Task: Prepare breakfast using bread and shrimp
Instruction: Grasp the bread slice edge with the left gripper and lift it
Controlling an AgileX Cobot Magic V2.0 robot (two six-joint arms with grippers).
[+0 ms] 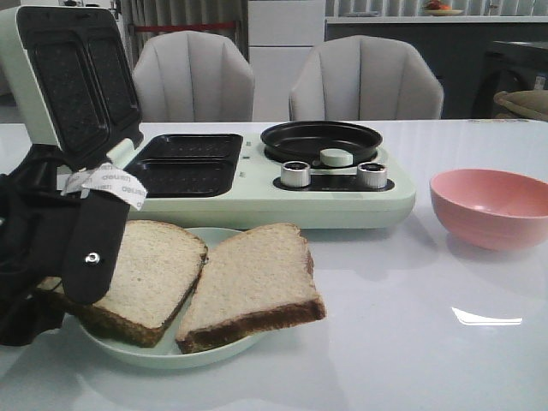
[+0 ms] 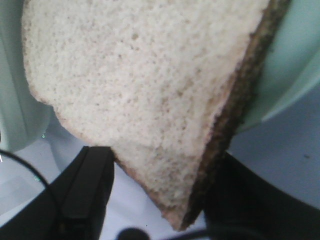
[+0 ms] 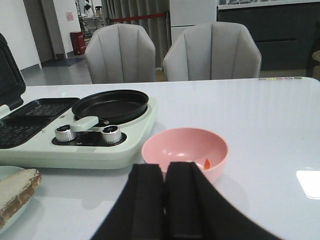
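Two slices of bread lie on a pale green plate (image 1: 171, 353): the left slice (image 1: 158, 270) and the right slice (image 1: 253, 278). My left gripper (image 1: 81, 282) is low over the left slice's near corner. In the left wrist view the gripper (image 2: 160, 200) is open, with a corner of that slice (image 2: 150, 85) between its black fingers (image 2: 85, 190). The shrimp (image 3: 207, 163) shows as a small orange piece inside the pink bowl (image 3: 185, 150). My right gripper (image 3: 166, 175) is shut and empty, just short of the bowl. It is out of the front view.
A pale green breakfast machine (image 1: 282, 201) stands behind the plate, its lid (image 1: 73, 81) raised at the left, dark grill plates (image 1: 184, 163) open, and a black round pan (image 1: 321, 139) on the right. The pink bowl (image 1: 492, 205) sits right of it. Two grey chairs stand beyond the table.
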